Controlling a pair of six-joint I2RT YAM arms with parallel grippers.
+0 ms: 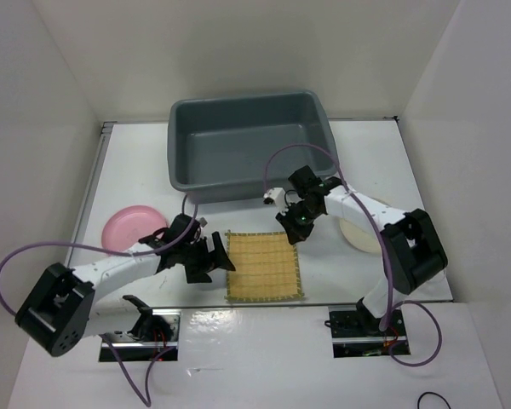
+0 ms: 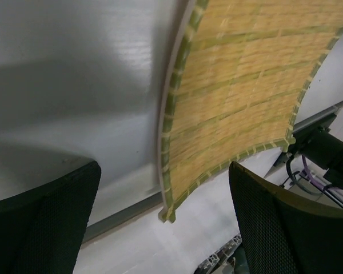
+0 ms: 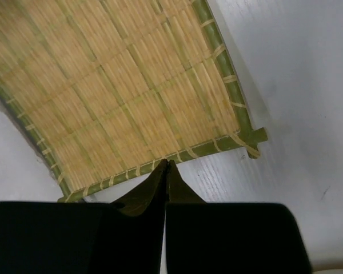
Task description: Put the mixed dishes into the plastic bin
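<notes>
Placemat [image 1: 264, 266] lies on the table, not yet binned. Left gripper [image 1: 220, 260] waits at its nine o'clock edge, jaws spread wide, probably lining up a pinch. Right gripper [image 1: 295, 228], fingers pressed together on nothing, noses the one o'clock corner. Pink plate [image 1: 132, 226] at nine, cream plate [image 1: 358, 237] at three. Bin [image 1: 238, 158] at twelve: empty.
</notes>
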